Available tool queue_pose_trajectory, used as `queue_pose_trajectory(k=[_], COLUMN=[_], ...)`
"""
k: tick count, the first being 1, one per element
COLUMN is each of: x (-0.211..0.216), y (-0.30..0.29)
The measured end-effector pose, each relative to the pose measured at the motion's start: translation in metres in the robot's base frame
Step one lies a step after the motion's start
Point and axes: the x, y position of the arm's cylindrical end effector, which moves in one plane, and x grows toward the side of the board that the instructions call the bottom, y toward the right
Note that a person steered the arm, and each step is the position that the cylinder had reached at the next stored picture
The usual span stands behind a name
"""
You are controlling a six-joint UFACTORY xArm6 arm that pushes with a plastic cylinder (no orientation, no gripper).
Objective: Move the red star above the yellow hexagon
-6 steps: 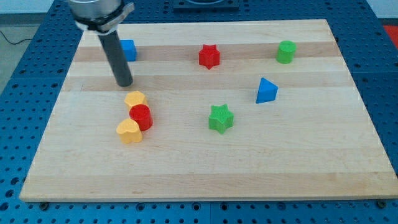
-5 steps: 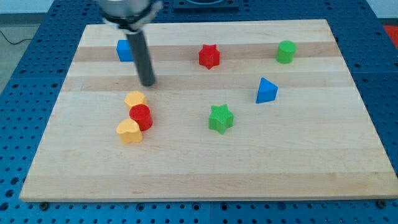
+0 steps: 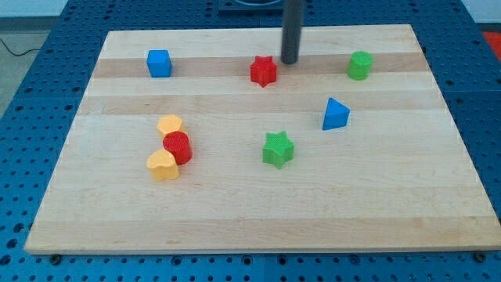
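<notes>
The red star (image 3: 264,70) lies on the wooden board near the view's top, at the centre. My tip (image 3: 290,61) stands just to the star's upper right, a small gap away. The yellow hexagon (image 3: 170,125) lies at the left of the board's middle, well down and to the left of the star. It touches a red cylinder (image 3: 178,146) just below it.
A yellow heart (image 3: 163,166) sits below the red cylinder. A blue cube (image 3: 159,63) is at the top left, a green cylinder (image 3: 360,65) at the top right. A blue triangle (image 3: 335,114) and a green star (image 3: 278,149) lie right of centre.
My tip has swept from above the yellow hexagon, at the left, up and to the right, to a spot beside the red star. No block has moved.
</notes>
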Motion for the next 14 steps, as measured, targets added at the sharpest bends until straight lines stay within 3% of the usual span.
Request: queue_pose_trajectory(k=[2, 4, 5, 6, 8, 11, 13, 14], x=[0.061, 0.001, 0.029, 0.055, 0.06, 0.079, 0.036, 0.037], y=[-0.113, -0.054, 0.009, 0.012, -0.111, -0.141, -0.147, -0.178])
